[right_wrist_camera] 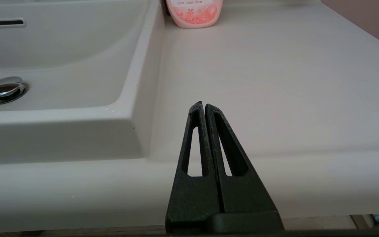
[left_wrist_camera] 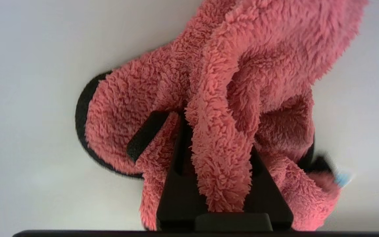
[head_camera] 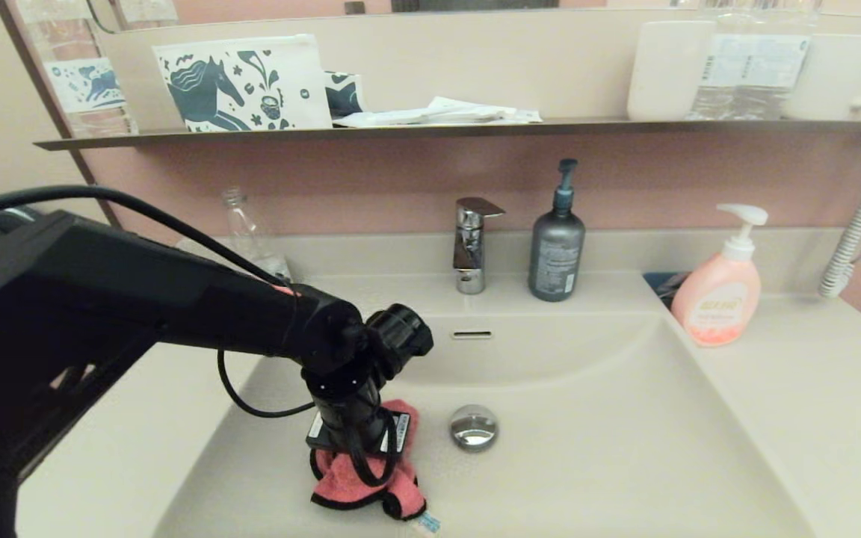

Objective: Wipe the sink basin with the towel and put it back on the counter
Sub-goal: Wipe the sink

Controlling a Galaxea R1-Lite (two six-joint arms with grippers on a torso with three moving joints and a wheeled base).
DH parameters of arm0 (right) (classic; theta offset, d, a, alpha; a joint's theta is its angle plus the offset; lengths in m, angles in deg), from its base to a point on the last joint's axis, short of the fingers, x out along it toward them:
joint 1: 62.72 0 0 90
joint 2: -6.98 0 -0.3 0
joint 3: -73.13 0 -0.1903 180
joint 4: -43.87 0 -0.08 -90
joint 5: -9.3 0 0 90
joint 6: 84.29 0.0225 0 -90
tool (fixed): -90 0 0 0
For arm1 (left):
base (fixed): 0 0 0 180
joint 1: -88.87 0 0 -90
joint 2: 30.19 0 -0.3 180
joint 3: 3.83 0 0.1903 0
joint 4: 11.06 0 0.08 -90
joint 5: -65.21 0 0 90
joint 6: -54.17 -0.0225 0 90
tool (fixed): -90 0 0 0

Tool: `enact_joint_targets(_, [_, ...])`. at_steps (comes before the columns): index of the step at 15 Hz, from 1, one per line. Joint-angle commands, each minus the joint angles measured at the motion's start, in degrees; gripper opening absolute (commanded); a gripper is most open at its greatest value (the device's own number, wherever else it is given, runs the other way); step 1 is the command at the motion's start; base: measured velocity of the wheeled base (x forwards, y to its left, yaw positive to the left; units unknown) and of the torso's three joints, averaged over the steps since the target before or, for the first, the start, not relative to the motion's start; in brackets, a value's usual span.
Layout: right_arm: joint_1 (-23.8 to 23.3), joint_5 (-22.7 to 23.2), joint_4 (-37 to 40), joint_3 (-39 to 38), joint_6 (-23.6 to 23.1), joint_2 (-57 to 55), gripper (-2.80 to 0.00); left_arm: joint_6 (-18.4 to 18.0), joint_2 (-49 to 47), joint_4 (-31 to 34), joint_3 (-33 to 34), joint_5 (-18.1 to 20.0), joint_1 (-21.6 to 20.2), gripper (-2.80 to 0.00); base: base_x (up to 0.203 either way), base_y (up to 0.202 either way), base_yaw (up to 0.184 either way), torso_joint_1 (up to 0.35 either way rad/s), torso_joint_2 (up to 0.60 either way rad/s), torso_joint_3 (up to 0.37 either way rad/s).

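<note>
The left gripper (head_camera: 362,457), a black pincer at the end of the long black left arm, pointed straight down into the wide rectangular beige-cream sink basin (head_camera: 587,448) and was clamped on the small coral-red fuzzy towel with black trim (head_camera: 368,486). In the left wrist view a thick fold of the towel (left_wrist_camera: 222,138) stood squeezed between the two black fingers (left_wrist_camera: 176,194), with the rest of the cloth bunched around them against the pale basin floor. The towel lay pressed on the near left part of the basin floor, just left of the round chrome drain plug (head_camera: 474,427) and apart from it. A small light-blue tag (head_camera: 426,523) stuck out at the towel's near edge.

The right gripper (right_wrist_camera: 204,107) was parked low in front of the smooth flat beige-cream counter (right_wrist_camera: 275,82), to the right of the basin, its two black fingers pressed together with nothing between them.

At the far edge of the basin stood a chrome tap (head_camera: 471,243) and, just to its right, a dark grey pump bottle (head_camera: 556,246). A pink soap pump bottle (head_camera: 718,295) stood on the counter at the basin's far right corner. Above, a dark narrow wall shelf (head_camera: 438,131) held a pouch printed with a blue horse (head_camera: 240,86) and white mugs (head_camera: 841,75).
</note>
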Motion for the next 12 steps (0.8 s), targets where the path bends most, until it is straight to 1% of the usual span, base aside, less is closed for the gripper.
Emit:
enact_joint_targets(1, [0.0,0.0,0.0,0.0,0.0,0.0,-2.8,-3.6,-0.7,-4.6,1.0,-0.5,-3.3,-2.8,0.0,0.0,0.0,0.0,0.0,0.0])
enact_joint_targets(4, [0.0,0.0,0.0,0.0,0.0,0.0,-2.8,-7.1,-2.3,-14.2,4.7,-0.9,-4.6,-2.8,0.0,0.0,0.0,0.0,0.0,0.0])
enact_joint_targets(6, [0.0,0.0,0.0,0.0,0.0,0.0,-2.8,-8.2,-3.5,-20.8,7.0,-1.3,-4.7,-2.8,0.0,0.0,0.0,0.0,0.0,0.0])
enact_joint_targets(8, [0.0,0.0,0.0,0.0,0.0,0.0,-2.8,-8.2,-4.4,-30.0,9.5,-1.3,-4.4,-2.8,0.0,0.0,0.0,0.0,0.0,0.0])
enact_joint_targets(10, [0.0,0.0,0.0,0.0,0.0,0.0,-2.8,-7.8,-5.1,-37.8,11.5,-1.5,-3.1,-2.8,0.0,0.0,0.0,0.0,0.0,0.0])
enact_joint_targets(12, [0.0,0.0,0.0,0.0,0.0,0.0,-2.8,-4.9,-5.2,-40.0,11.4,-2.0,-0.9,-2.8,0.0,0.0,0.0,0.0,0.0,0.0])
